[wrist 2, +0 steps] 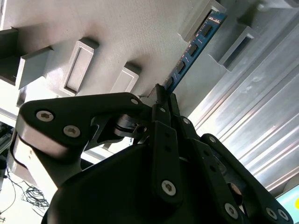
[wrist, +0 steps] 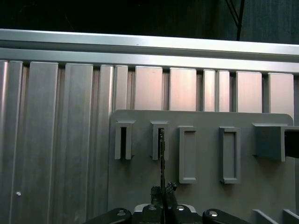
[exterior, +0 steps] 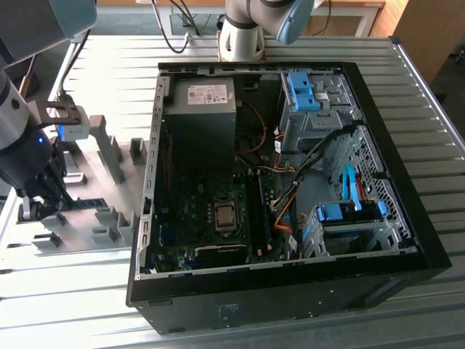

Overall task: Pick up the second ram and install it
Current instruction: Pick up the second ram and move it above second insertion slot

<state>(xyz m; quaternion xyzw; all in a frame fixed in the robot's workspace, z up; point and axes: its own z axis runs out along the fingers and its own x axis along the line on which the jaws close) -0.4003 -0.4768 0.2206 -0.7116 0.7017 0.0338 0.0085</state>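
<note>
One long, thin blue-green circuit-board ram stick (wrist 2: 191, 46) stands edgewise in one of several slotted grey plastic holder blocks (wrist: 180, 154), at the exterior view's left of one open black computer case (exterior: 290, 298). Its near end is clamped between the narrowed fingers of one black gripper (wrist 2: 162, 95).

No readable text — anywhere.

The open computer case (exterior: 407, 243) lies on its side at the middle of the slatted aluminium table (exterior: 73, 298). The motherboard (exterior: 185, 211), power supply (exterior: 202, 109) and blue drive-bay latches (exterior: 301, 91) are exposed. The arm base (exterior: 243, 40) stands at the table's far edge. The gripper (exterior: 43, 200) is low over the grey holder plate (exterior: 109, 185), by the table edge on the exterior view's left, at one end of the ram (exterior: 83, 201).
</note>
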